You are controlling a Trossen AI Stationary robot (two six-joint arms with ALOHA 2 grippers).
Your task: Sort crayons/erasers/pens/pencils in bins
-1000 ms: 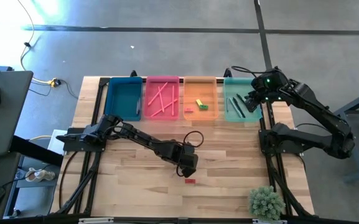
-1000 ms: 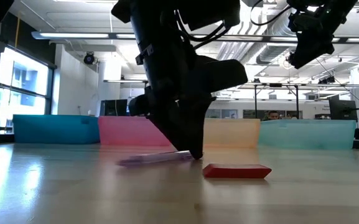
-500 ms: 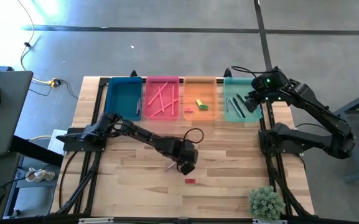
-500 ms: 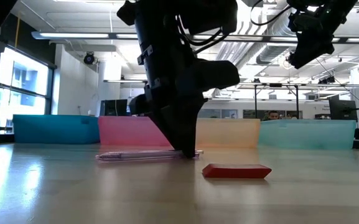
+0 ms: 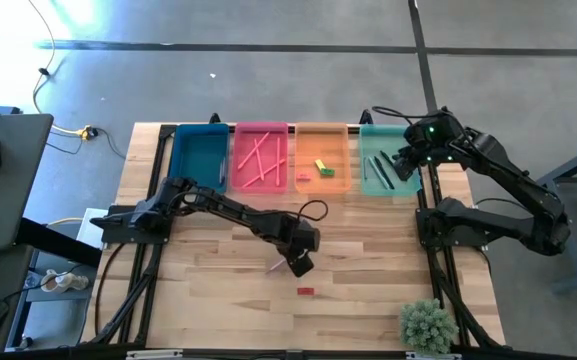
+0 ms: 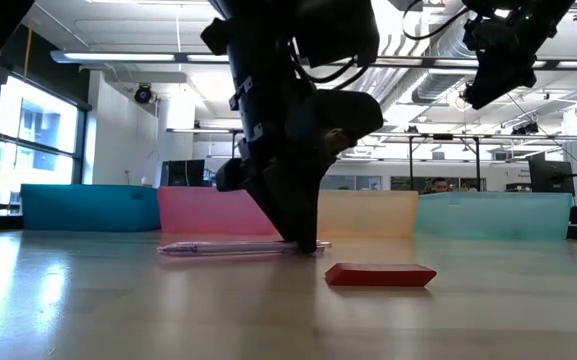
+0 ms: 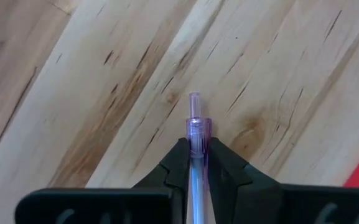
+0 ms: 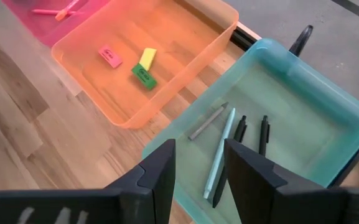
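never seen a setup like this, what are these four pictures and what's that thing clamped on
Two robot arms work at a wooden table. One picture looks straight down, one looks level across the tabletop, and two come from cameras on the arms' wrists. The left pincer is shut on a clear purple pen that lies on the wood. A red eraser lies loose nearby. Four bins line the far edge: teal-blue, pink, orange and mint-green. The right pincer hangs open above the mint-green one, which holds pens.
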